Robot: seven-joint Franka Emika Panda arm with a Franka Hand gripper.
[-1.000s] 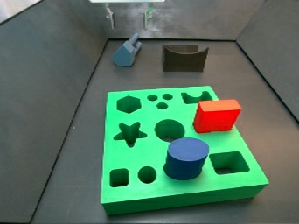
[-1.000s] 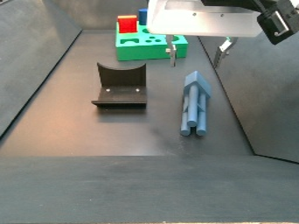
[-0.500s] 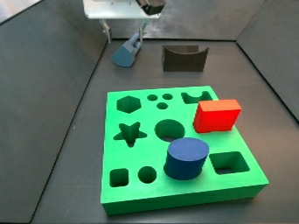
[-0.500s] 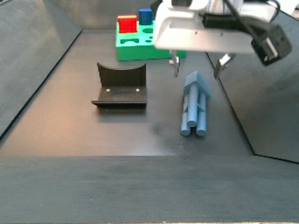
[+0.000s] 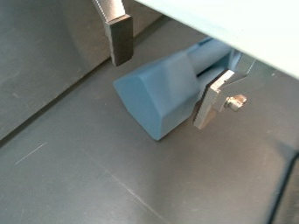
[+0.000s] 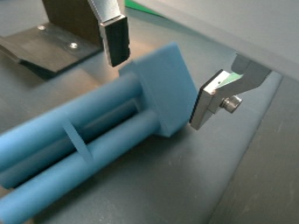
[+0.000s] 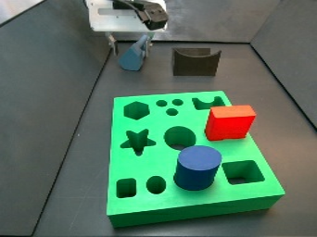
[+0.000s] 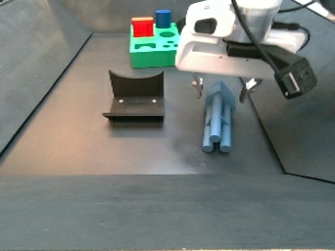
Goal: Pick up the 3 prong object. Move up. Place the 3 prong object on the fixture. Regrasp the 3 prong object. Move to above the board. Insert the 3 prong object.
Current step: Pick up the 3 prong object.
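The slate-blue 3 prong object [image 8: 218, 120] lies flat on the dark floor; it also shows in a side view [image 7: 133, 57] and in both wrist views [image 5: 170, 92] [image 6: 128, 122]. My gripper [image 8: 220, 91] is low over one end of it, open, with one finger on each side of the piece and a gap at each pad [image 6: 114, 42]. In both wrist views the gripper [image 5: 163, 66] [image 6: 163, 74] straddles the piece's flat end. The fixture [image 8: 133, 96] stands beside the piece, apart from it. The green board [image 7: 192, 153] lies further off.
A red cube [image 7: 232, 122] and a dark blue cylinder [image 7: 197, 168] stand on the board. Dark walls [image 8: 39, 88] slope up on both sides of the floor. The fixture also shows in a side view [image 7: 195, 61] near the back wall.
My gripper has come down from above to the level of the 3 prong object, fingers now either side of its end. The piece has not moved.
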